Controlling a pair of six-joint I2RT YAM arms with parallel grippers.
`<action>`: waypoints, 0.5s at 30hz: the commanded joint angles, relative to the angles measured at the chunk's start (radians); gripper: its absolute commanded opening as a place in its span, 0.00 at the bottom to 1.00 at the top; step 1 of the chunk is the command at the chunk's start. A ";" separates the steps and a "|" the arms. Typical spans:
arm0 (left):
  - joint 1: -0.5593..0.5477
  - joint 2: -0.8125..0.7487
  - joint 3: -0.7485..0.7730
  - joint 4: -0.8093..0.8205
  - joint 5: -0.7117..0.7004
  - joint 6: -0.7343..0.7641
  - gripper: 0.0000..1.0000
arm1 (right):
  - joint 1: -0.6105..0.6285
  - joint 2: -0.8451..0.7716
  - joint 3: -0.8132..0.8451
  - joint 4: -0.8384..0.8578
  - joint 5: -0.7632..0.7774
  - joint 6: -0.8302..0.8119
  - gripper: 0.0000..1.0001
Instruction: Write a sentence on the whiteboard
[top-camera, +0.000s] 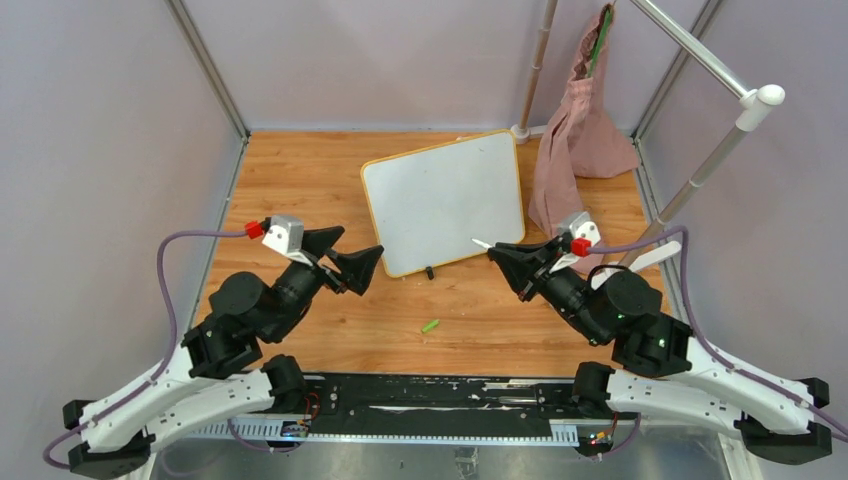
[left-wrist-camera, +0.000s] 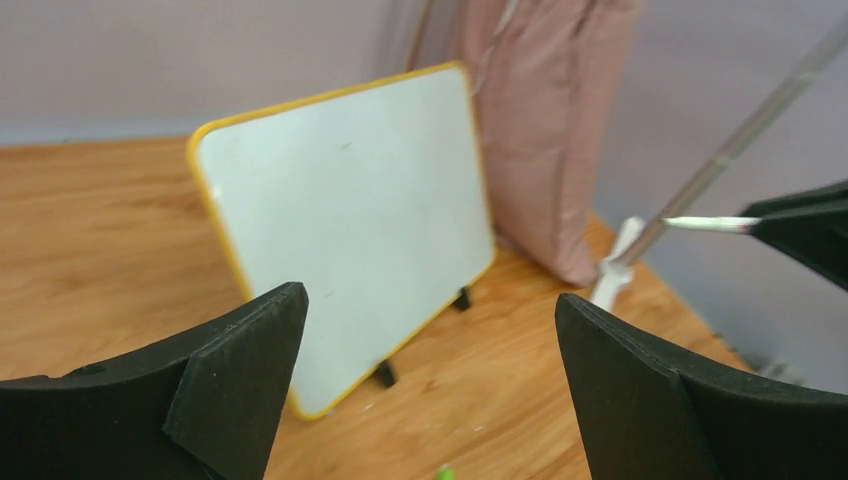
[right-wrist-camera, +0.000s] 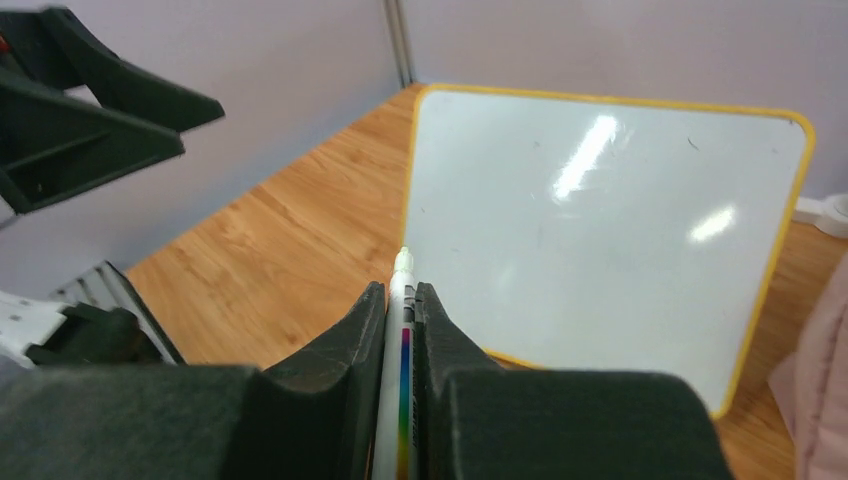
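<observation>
Left gripper (top-camera: 362, 241) gapes wide, right gripper (top-camera: 496, 253) clamps a marker (right-wrist-camera: 403, 300) — both clear of the whiteboard (top-camera: 445, 200) edges.

Bright even light, glare on whiteboard (right-wrist-camera: 610, 250)

Yellow-framed white whiteboard (top-camera: 443, 201), pink bag (top-camera: 578, 140)

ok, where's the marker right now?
The marker is clamped in the right tool, right of centre in the top view. Its tip points at the near edge of the whiteboard without touching it.
</observation>
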 joint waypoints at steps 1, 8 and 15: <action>0.218 0.045 0.017 -0.230 0.121 -0.036 1.00 | 0.003 -0.015 -0.083 0.037 0.094 -0.075 0.00; 0.604 0.076 -0.032 -0.148 0.551 -0.219 1.00 | 0.001 -0.009 -0.137 0.139 0.123 -0.127 0.00; 0.734 0.121 -0.036 -0.064 0.584 -0.259 1.00 | 0.001 0.022 -0.208 0.267 0.132 -0.187 0.00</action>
